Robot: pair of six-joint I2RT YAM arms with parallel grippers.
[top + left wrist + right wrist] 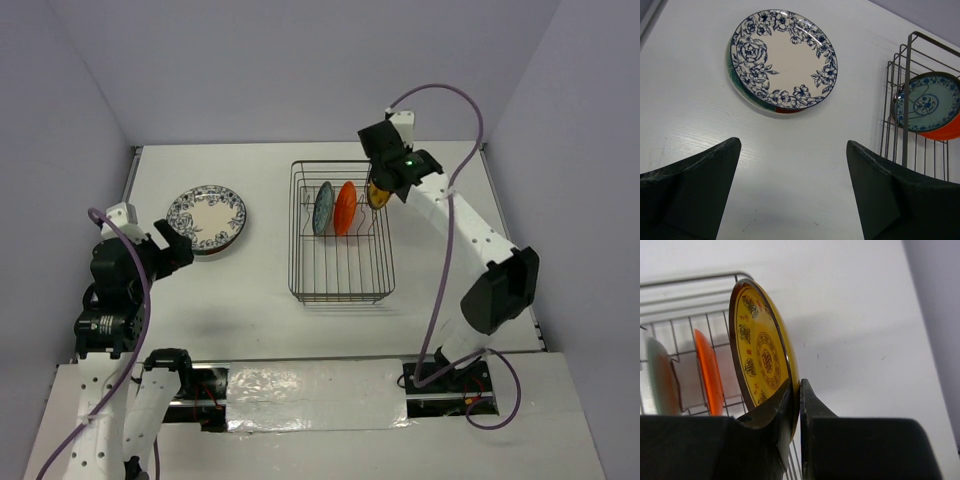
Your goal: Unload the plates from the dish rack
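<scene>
- Currently clamping the yellow patterned plate [762, 355] with the right gripper [796, 385]: fingers pinched narrow on the upper rim, one pressed to each face.
- Holding that plate upright on edge, at the far right corner of the dish rack [341, 299]; cannot tell whether resting on the wires or lifted off them.
- Standing upright among the rack's prongs, left of the yellow one: a red-orange plate [345, 207] and, further left, a teal patterned plate [323, 207], close side by side, faces turned left and right.
- Seen again from the left wrist, behind the rack's end wires: the teal face with its blue pattern in front, the red-orange rim showing past it at the lower right.
- Lying flat on the white table [260, 330], well left of the rack: a white plate with dark-blue floral rim [785, 57], topmost of a small stack.
- Peeking out from under it: a teal edge [738, 86] at the left and a red-orange sliver [787, 110] at the near side, both belonging to lower plates.
- Hovering over bare table on the near side of that stack: the left gripper [792, 145], fingers spread wide, gripping nothing, touching no plate.
</scene>
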